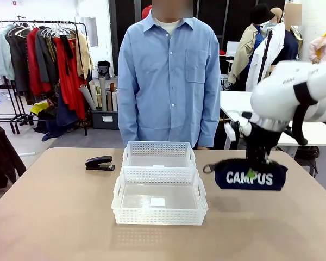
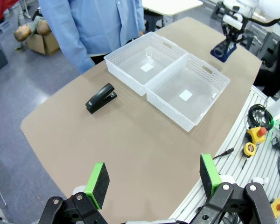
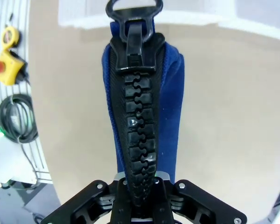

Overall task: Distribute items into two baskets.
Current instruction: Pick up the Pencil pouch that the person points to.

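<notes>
A small black stapler lies flat on the tan table just left of two white perforated plastic baskets, its long axis crosswise. The two baskets sit long side to long side before a person in a blue shirt. Right of them, the right gripper clenches the zip edge of a navy fabric "CAMPUS" pouch, held level above the table, long axis crosswise, pull ring toward the baskets. The left gripper hovers released, well apart from the baskets.

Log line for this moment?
right pincer shut on pouch | left pincer open | stapler on table | near basket, far basket empty
</notes>
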